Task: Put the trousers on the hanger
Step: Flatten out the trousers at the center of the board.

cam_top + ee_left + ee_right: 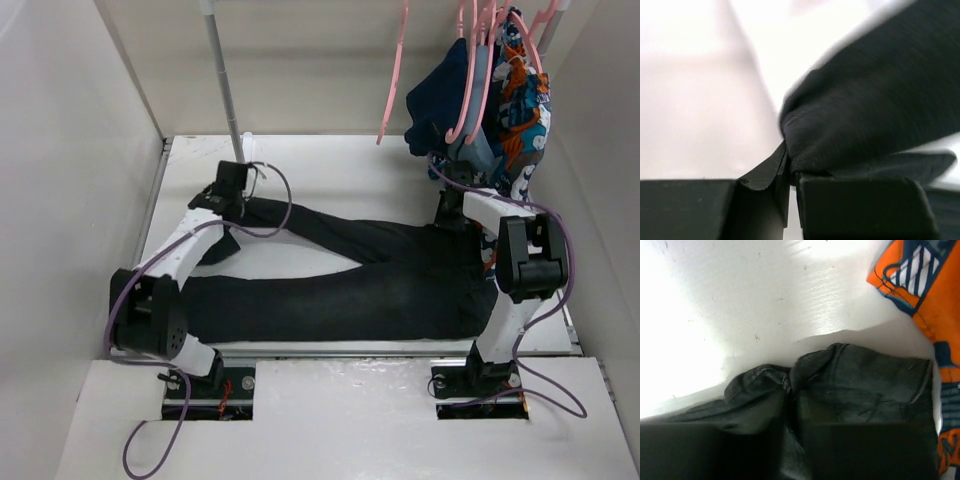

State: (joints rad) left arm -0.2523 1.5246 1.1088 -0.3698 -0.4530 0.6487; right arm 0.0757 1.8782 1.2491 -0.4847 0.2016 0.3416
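The black trousers [370,280] lie across the table, waist to the right and both legs pointing left, the end of the far leg lifted. My left gripper [238,205] is raised above the table at the end of the far leg and is shut on the fabric there; in the left wrist view the cloth [875,100] is pinched between the jaws [791,167]. My right gripper [452,215] is at the far corner of the waist, shut on a bunched fold of the trousers [865,385] in the right wrist view [790,390]. An empty pink hanger [393,80] hangs at the back, right of centre.
More pink hangers at the back right carry a navy garment [440,105] and a blue-orange-white patterned garment [522,110] [925,285], which hangs close to my right gripper. A grey pole [222,70] stands behind my left gripper. White walls enclose the table [330,165].
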